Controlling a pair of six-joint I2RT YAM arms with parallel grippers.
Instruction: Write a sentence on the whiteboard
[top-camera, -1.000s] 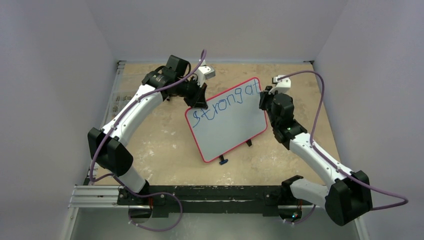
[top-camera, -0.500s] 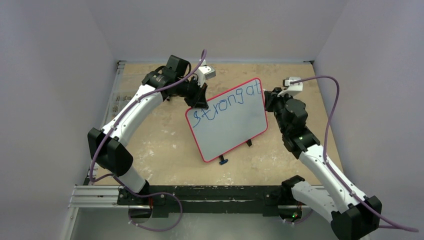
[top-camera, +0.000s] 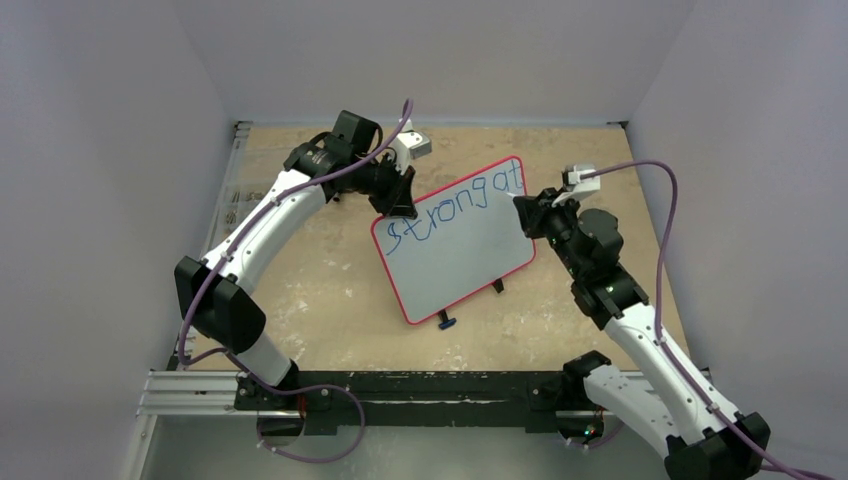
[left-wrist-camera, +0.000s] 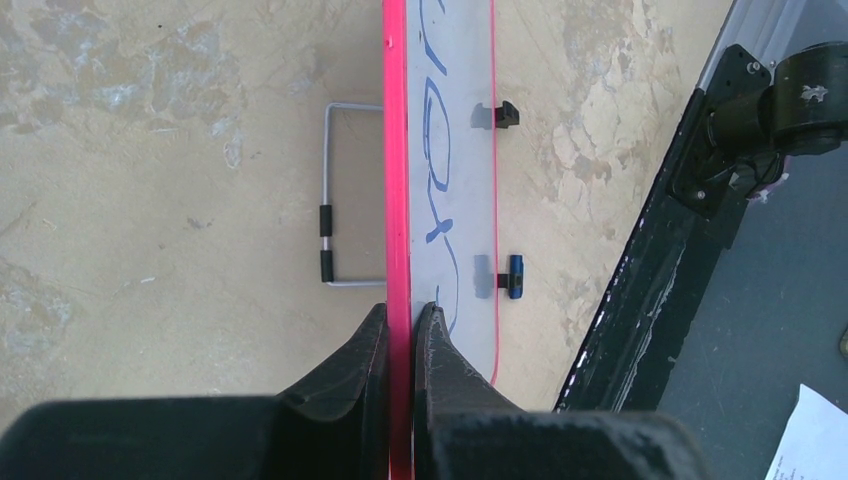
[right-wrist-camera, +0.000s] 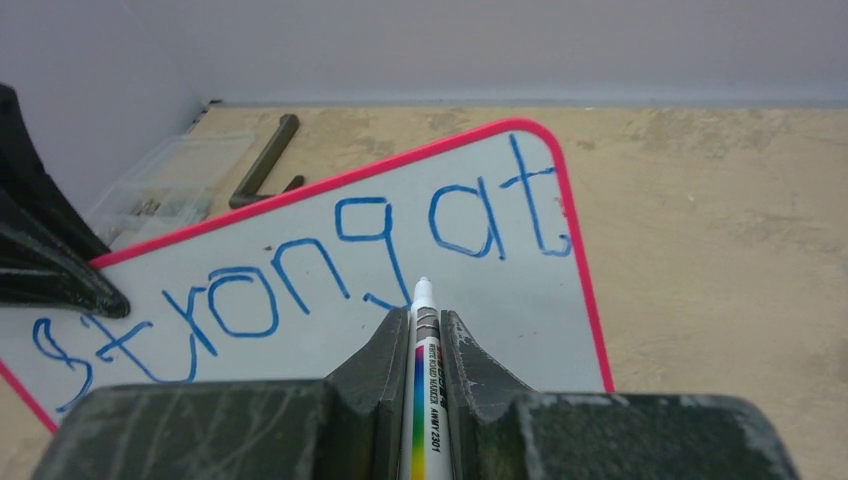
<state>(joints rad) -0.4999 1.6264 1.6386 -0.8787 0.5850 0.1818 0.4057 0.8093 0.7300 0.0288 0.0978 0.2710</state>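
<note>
The whiteboard, white with a red-pink frame, stands tilted on the tan table. The sentence runs along its top in blue and reads "Strong at". My left gripper is shut on the board's upper left edge. In the left wrist view both fingers pinch the red frame. My right gripper is at the board's right side, shut on a white marker. The marker's tip points at the board near the "t"; I cannot tell if it touches.
A wire stand sticks out behind the board, and two small feet out of its front. A clear plastic box and a dark angled tool lie by the left wall. The black base rail runs along the near edge.
The right arm's elbow has swung out to the right and its gripper has risen slightly at the board's right side. The left arm and the board have not moved.
</note>
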